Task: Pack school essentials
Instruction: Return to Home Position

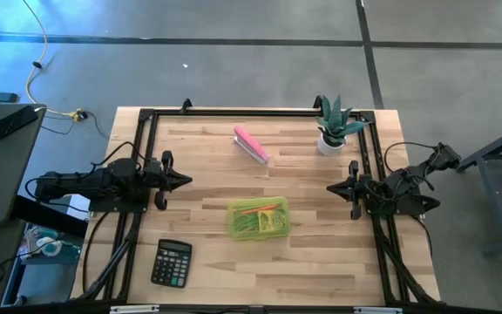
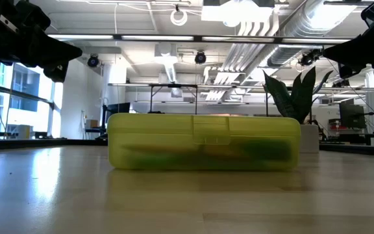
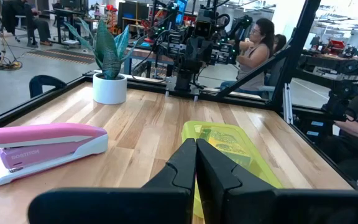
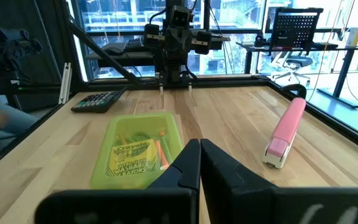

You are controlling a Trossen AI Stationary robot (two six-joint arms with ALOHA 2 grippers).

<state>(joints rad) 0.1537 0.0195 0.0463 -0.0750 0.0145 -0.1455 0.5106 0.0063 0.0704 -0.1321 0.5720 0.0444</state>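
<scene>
Hovering pinched shut, left gripper (image 1: 184, 180) at mid-left and right gripper (image 1: 332, 187) at mid-right, flanking the closed yellow supply box (image 1: 258, 217) lying just below centre, long axis running left-right, crayon box (image 4: 131, 155) inside reading "Crayola Washable", other contents blurring, pink stapler (image 3: 42, 146) reading "Bostitch".

Yellow supply box (image 1: 258, 218) lies mid-table, near calculator (image 1: 172, 262).

A robotics lab in an open industrial hall: bare ducts (image 2: 265, 29) overhead, a grey concrete floor (image 1: 234, 70), a butcher-block table (image 1: 207, 253) caged in a black metal frame (image 1: 234, 112) (a person (image 3: 257, 53) sits just beyond it), and tall windows (image 4: 123, 15).
</scene>
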